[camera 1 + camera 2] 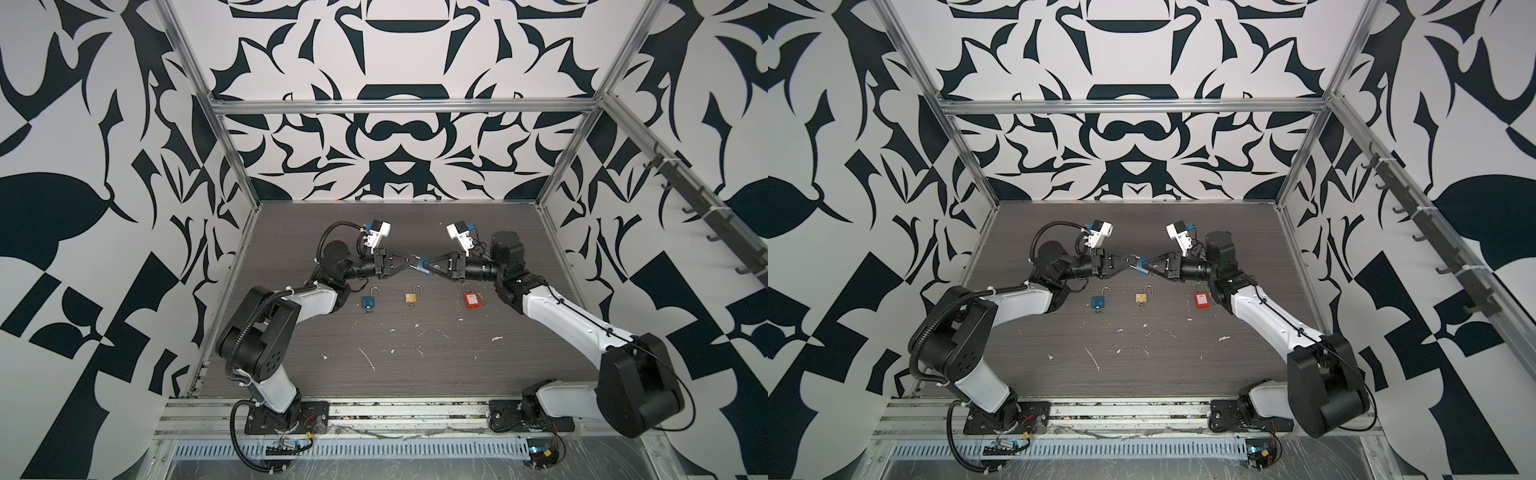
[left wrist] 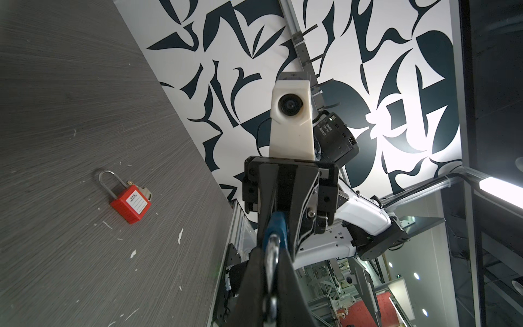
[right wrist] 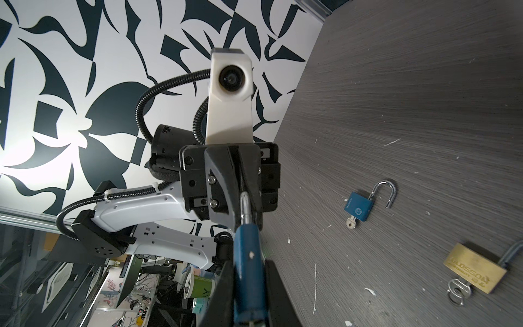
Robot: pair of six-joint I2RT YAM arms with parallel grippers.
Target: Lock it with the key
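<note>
A blue padlock (image 1: 423,266) (image 1: 1143,266) hangs in the air above the table's middle, held between both arms. My left gripper (image 1: 409,262) (image 2: 272,283) is shut on its steel shackle (image 2: 273,252) (image 3: 244,206). My right gripper (image 1: 430,266) (image 3: 249,286) is shut on its blue body (image 3: 247,269) (image 2: 276,226). The two grippers face each other, fingertips almost touching. I cannot see a key in this padlock; its keyhole end is hidden between the right fingers.
Three padlocks lie in a row on the grey table (image 1: 415,361) in front of the grippers. A small blue one (image 1: 368,300) (image 3: 358,209) and a brass one (image 1: 412,297) (image 3: 475,271) have open shackles and keys in them. The red one (image 1: 470,299) (image 2: 130,205) lies beside the right arm.
</note>
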